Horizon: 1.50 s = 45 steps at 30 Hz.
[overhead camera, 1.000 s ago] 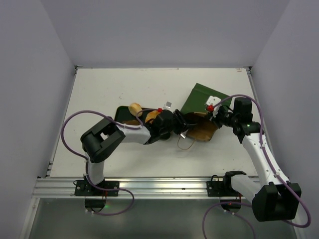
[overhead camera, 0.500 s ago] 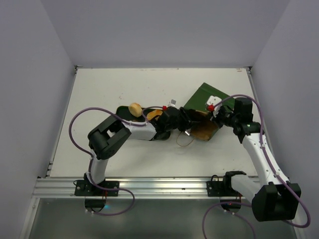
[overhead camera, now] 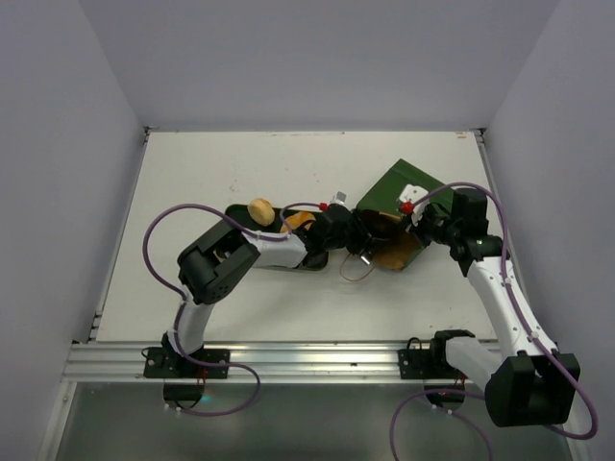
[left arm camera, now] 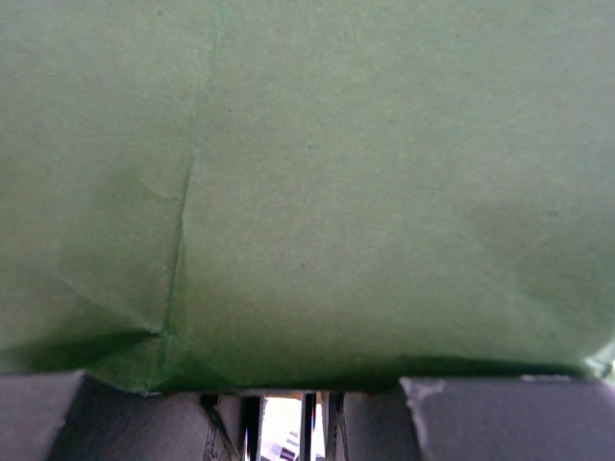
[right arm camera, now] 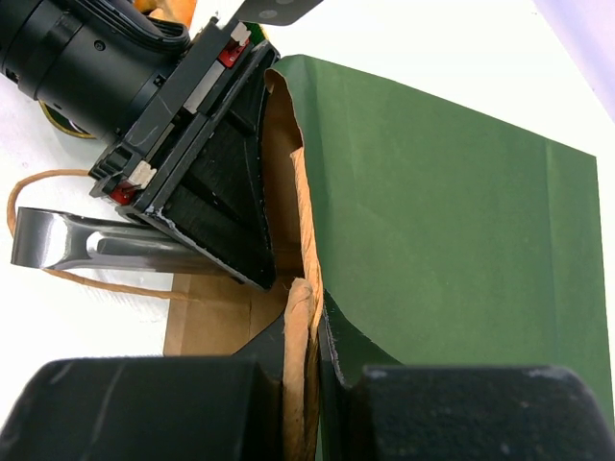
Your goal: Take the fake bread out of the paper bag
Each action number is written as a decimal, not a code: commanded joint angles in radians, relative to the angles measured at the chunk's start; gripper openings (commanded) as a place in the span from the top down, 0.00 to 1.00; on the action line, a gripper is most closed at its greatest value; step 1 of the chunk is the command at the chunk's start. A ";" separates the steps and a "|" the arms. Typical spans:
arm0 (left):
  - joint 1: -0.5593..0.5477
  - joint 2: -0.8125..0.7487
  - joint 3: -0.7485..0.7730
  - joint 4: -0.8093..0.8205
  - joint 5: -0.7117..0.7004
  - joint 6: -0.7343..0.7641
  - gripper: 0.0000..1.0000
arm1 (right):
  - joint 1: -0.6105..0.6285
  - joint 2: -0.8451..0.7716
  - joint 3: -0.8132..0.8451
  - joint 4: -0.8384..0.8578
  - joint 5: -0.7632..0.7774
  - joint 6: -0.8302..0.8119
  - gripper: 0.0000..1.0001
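The paper bag (overhead camera: 394,187) lies on its side, dark green outside, brown inside, mouth toward the left. My right gripper (overhead camera: 415,213) is shut on the bag's rim, and the right wrist view shows its jaws (right arm camera: 312,317) pinching the brown paper edge of the bag (right arm camera: 442,211). My left gripper (overhead camera: 370,233) reaches into the bag's mouth with its fingers apart; its tips are hidden inside. Green paper (left arm camera: 307,192) fills the left wrist view above that gripper (left arm camera: 303,423). A round tan bun (overhead camera: 259,210) and an orange piece (overhead camera: 300,220) lie on the dark tray (overhead camera: 235,213). No bread shows inside the bag.
A metal tong arm (right arm camera: 106,252) runs alongside my left gripper's body (right arm camera: 183,144). The bag's string handle (overhead camera: 354,271) loops on the white table (overhead camera: 211,163) in front of the mouth. The tray sits just left of the bag, under my left arm.
My left gripper has moved slightly deeper into the bag's mouth. The bag shifted slightly. My right gripper has kept its hold on the rim.
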State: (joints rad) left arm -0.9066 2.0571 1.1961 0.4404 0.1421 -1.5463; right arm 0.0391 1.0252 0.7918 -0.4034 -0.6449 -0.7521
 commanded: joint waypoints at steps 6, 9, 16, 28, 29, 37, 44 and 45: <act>-0.006 -0.061 -0.006 -0.038 -0.002 0.115 1.00 | 0.005 -0.025 -0.011 0.061 -0.006 0.039 0.94; -0.006 -0.115 -0.045 -0.055 -0.012 0.155 1.00 | 0.005 -0.031 -0.019 0.099 0.039 0.069 0.94; -0.006 -0.221 -0.162 -0.020 -0.007 0.173 1.00 | 0.005 -0.034 -0.022 0.132 0.090 0.099 0.94; -0.006 -0.363 -0.254 -0.026 0.004 0.224 1.00 | 0.007 -0.033 -0.029 0.159 0.139 0.117 0.94; -0.006 -0.377 -0.260 -0.032 0.004 0.235 1.00 | 0.005 -0.033 -0.029 0.163 0.145 0.120 0.94; -0.006 -0.514 -0.328 -0.087 0.027 0.264 1.00 | 0.005 -0.022 -0.028 0.193 0.211 0.160 0.96; -0.006 -0.641 -0.421 -0.126 0.037 0.278 1.00 | 0.005 -0.022 -0.031 0.213 0.232 0.181 0.96; -0.006 -0.653 -0.431 -0.129 0.039 0.278 1.00 | 0.005 -0.020 -0.031 0.212 0.232 0.181 0.97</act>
State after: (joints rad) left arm -0.9066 1.4731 0.7898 0.3023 0.1688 -1.3029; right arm 0.0456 1.0069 0.7658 -0.2455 -0.4541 -0.5911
